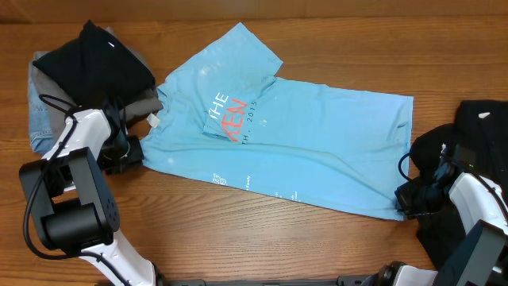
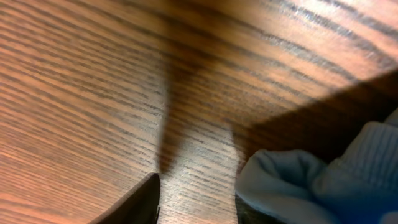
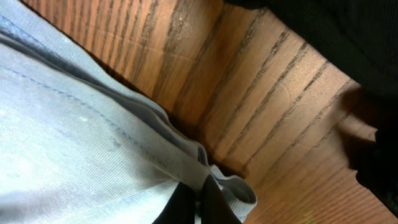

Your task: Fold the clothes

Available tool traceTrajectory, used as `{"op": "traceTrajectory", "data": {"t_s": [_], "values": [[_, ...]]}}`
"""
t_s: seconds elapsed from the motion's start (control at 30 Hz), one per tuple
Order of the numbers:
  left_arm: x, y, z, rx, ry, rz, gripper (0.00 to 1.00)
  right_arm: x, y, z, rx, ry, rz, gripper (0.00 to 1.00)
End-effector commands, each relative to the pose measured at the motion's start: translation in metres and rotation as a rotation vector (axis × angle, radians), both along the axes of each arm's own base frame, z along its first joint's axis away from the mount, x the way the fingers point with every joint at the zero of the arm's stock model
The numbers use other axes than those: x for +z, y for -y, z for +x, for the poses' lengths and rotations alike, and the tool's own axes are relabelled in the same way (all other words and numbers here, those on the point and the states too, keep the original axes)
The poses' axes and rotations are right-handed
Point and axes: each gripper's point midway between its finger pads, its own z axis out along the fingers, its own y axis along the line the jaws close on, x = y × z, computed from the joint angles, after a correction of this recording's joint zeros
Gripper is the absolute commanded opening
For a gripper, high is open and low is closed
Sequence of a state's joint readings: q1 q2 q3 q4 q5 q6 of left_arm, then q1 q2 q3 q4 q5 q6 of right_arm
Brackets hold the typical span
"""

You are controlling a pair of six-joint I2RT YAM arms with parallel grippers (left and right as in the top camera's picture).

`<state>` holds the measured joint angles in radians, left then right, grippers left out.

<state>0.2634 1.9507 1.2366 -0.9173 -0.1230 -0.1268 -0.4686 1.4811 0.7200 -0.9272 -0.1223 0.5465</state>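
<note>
The light blue T-shirt [image 1: 317, 135] lies spread across the table, one sleeve folded over the orange-red and white chest lettering [image 1: 228, 119]. Its white neck tag [image 1: 153, 120] shows at the left edge. My left gripper [image 1: 131, 151] sits on the table at the shirt's left edge. In the left wrist view it is open [image 2: 196, 208], with a bunched fold of blue cloth [image 2: 323, 186] against one finger. My right gripper [image 1: 406, 199] is at the shirt's lower right corner. In the right wrist view it is shut [image 3: 200, 202] on the shirt's hem [image 3: 74, 137].
A pile of clothes lies at the back left: a black garment [image 1: 95, 59], a grey one [image 1: 143, 103] and denim [image 1: 40, 103]. Another black garment [image 1: 484, 127] lies at the right edge, also in the right wrist view [image 3: 348, 37].
</note>
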Motion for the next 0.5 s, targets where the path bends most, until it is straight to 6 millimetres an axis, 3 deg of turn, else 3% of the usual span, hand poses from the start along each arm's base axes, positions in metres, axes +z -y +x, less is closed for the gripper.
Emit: {"op": "traceTrajectory", "data": {"t_s": [0.0,0.07,0.23,0.3,0.4,0.47], "values": [[-0.007,-0.005,-0.005,-0.003,-0.019,0.036,0.20,0.004,0.008,0.007,-0.001,0.011,-0.034,0.04],[-0.003,-0.013,-0.003,0.003,-0.011,0.066,0.06,0.004,0.008,0.007,-0.001,0.011,-0.034,0.04],[0.025,-0.031,0.014,0.035,0.053,0.098,0.04,0.003,0.015,0.002,0.002,-0.016,-0.078,0.04],[0.032,-0.026,0.015,0.036,0.062,0.065,0.04,0.003,0.015,0.001,0.003,-0.019,-0.076,0.04],[0.033,0.009,0.000,0.029,0.015,-0.121,0.21,0.003,0.014,0.000,0.007,-0.022,-0.074,0.04],[0.032,0.022,-0.008,0.009,-0.011,-0.194,0.43,0.003,0.015,0.001,0.006,-0.020,-0.075,0.04]]}}
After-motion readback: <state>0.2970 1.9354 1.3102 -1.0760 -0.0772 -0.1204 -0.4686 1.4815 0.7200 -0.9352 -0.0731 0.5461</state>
